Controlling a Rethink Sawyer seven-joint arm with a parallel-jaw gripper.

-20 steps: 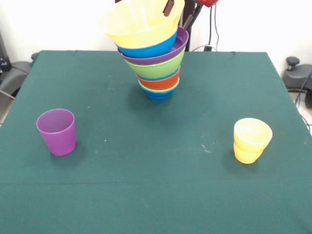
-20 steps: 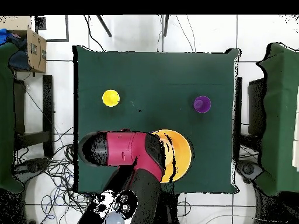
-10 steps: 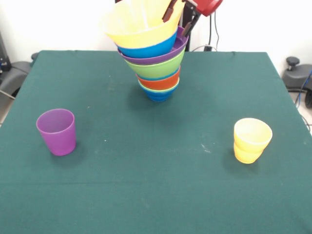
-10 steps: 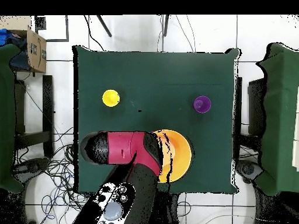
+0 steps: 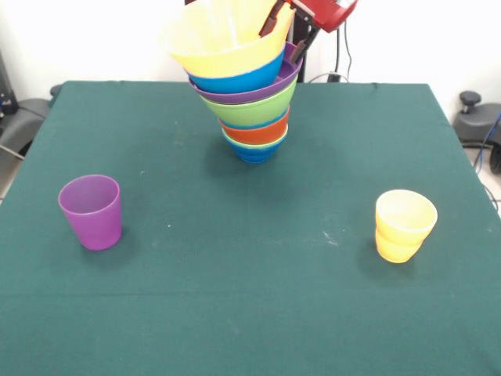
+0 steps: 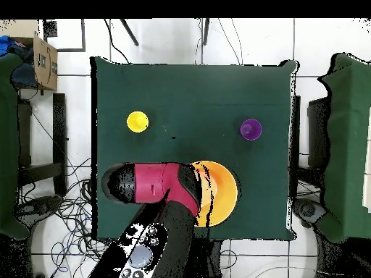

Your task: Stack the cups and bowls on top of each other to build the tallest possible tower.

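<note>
Right now your end effector (image 5: 283, 25) sits at the top right rim of the tower (image 5: 241, 82), far centre on the surface (image 5: 235, 298), its fingers spread astride the big orange bowl's (image 5: 223, 35) rim. Since a second ago the red wrist has dropped slightly further into view while the purple cup (image 5: 91, 211) near left and yellow cup (image 5: 404, 225) near right stay put.

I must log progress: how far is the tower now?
Done: the bowls sit nested in a leaning tower, large orange bowl on top. In hand: the tool is at that bowl's rim. Left: the purple cup and yellow cup stand apart on the table.
</note>
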